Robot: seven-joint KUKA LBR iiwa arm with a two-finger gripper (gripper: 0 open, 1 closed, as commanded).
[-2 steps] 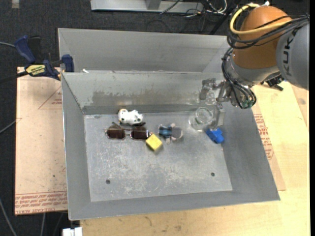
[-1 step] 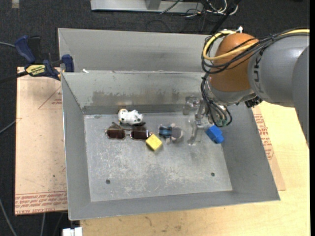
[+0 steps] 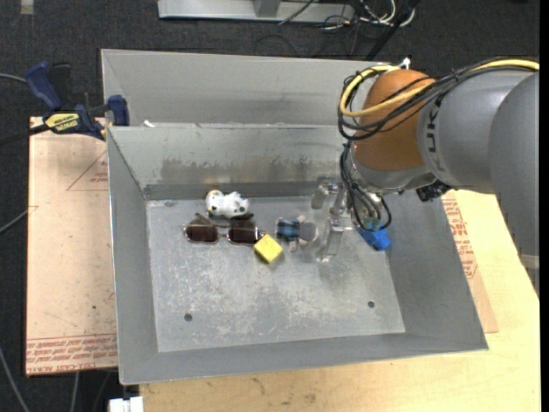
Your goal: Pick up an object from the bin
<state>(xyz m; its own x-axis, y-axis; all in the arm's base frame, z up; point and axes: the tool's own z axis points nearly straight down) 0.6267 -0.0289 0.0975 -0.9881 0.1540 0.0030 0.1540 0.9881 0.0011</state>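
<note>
Pincer [image 3: 329,234] low in the bin, beside a small blue-and-grey thing [image 3: 290,229].

The small blue-and-grey thing lies on the floor of the grey bin [image 3: 274,316], just right of the yellow block [image 3: 268,249] and a little nearer the back wall. The pincer stands further right of the yellow block, just beside that blue-and-grey thing. Whether they touch, and whether the pincer is apart or together, I cannot tell. Just left of the yellow block lie dark sunglasses [image 3: 221,231], and left of the block toward the back wall sits a small white toy [image 3: 226,202], close behind the sunglasses. Well right of the yellow block, past the pincer, is a bright blue piece [image 3: 376,237]. I cannot tell whether it rests on the floor or belongs to the arm. The arm's orange wrist cover [image 3: 390,136] hangs above it.
</note>
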